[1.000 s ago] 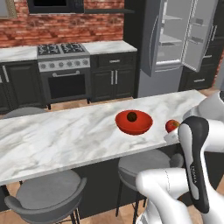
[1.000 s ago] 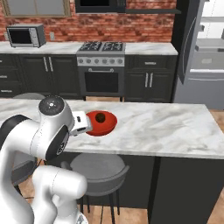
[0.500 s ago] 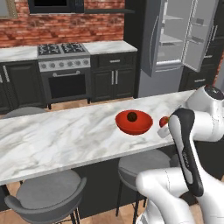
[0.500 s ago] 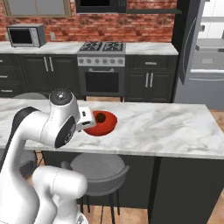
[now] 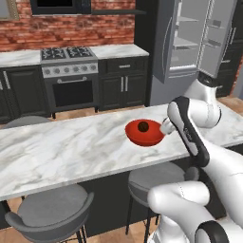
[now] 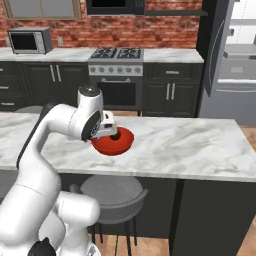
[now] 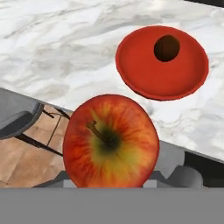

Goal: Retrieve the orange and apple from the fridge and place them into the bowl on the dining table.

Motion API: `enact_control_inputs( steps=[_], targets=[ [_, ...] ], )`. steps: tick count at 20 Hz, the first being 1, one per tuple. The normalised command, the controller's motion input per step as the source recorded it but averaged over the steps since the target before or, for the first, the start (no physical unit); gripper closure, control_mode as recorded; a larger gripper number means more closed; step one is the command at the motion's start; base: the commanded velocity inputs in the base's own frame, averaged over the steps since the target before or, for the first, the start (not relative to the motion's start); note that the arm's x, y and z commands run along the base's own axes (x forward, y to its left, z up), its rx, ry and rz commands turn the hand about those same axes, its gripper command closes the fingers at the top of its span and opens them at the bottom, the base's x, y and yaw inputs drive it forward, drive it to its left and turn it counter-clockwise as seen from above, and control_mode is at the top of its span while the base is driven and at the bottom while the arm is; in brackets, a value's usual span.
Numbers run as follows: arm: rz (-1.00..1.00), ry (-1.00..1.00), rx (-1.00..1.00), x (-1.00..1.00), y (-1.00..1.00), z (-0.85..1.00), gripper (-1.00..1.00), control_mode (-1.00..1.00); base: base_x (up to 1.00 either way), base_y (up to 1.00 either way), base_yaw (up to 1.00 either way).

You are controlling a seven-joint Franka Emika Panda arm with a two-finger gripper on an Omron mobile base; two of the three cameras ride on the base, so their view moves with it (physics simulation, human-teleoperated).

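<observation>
The big white arm [image 5: 190,133] is swinging in over the dining table [image 5: 71,152], and it is closer to the bowl [image 5: 144,133] now than it was a moment ago. Before, its hand was off to the side of the red bowl; now it is coming right up to the rim. The gripper [image 6: 111,131] is holding the apple [image 7: 110,141] tight between its two tips, closed part way around it. In the hand view the apple is hanging near the table's edge, not over the bowl yet. A dark round fruit [image 7: 166,48] is already sitting inside the bowl. So I think the apple is going in soon, once the hand is above it.
</observation>
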Motion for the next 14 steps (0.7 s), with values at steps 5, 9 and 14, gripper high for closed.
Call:
enact_control_inputs(
  steps=[5,9,14],
  targets=[
    [-0.01,0.15,0.00,0.36,0.00,-0.21,1.00,-1.00,0.00,0.00,0.00],
    [-0.08,0.03,0.00,0.18,0.00,-0.32,1.00,-1.00,0.00,0.00,0.00],
    [-0.13,0.00,0.00,0.15,0.00,-0.38,1.00,-1.00,0.00,0.00,0.00]
  ],
)
